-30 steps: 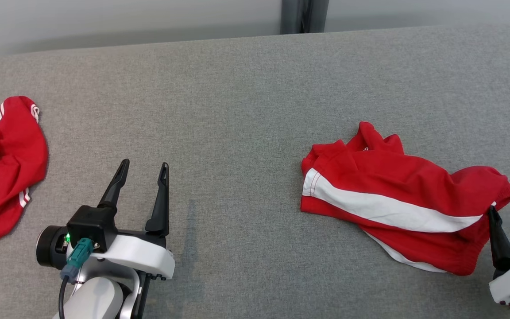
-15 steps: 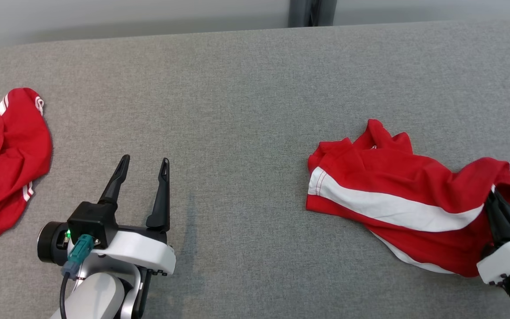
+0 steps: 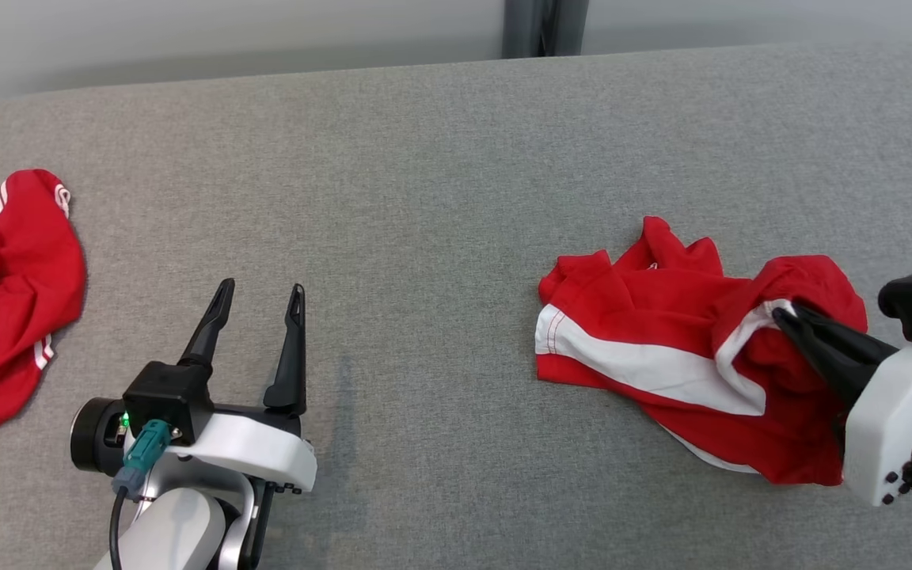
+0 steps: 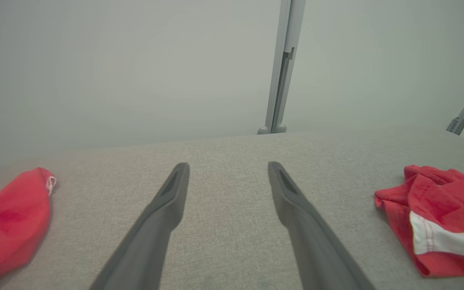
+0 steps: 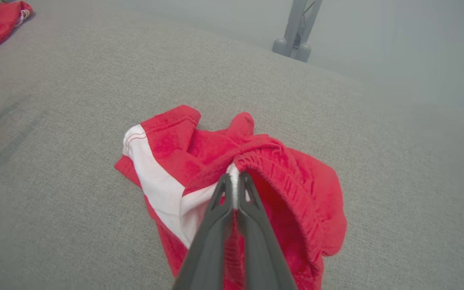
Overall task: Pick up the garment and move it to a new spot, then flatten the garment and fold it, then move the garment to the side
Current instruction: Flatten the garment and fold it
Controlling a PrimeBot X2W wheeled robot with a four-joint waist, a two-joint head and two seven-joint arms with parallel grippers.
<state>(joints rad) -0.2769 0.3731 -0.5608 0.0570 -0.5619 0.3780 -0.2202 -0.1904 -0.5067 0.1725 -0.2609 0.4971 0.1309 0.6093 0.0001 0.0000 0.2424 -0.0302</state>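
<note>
At my far left, another red garment (image 3: 5, 293) lies bunched, and I should leave it alone. My left gripper (image 3: 260, 286) hangs low over the grey surface (image 3: 424, 158), spread wide and empty, well apart from the work. The garment (image 3: 646, 340) of the task lies crumpled on the right part of this surface. My right gripper (image 3: 779, 311) is closed tight on a small pinch of it, where the white band (image 3: 638, 368) meets the gathered waistband (image 5: 292, 173). To do the pick well, I think I must lift slowly and straight, so the thin pinch does not slip out, then carry the cloth low toward the free middle. The surface looks like rough woven fabric over padding. The garment seems a soft, thick knit, limp, with a stitched hem and a ruffled elastic rim. The fingers (image 5: 210, 241) are long, dark, tapered and matt.
</note>
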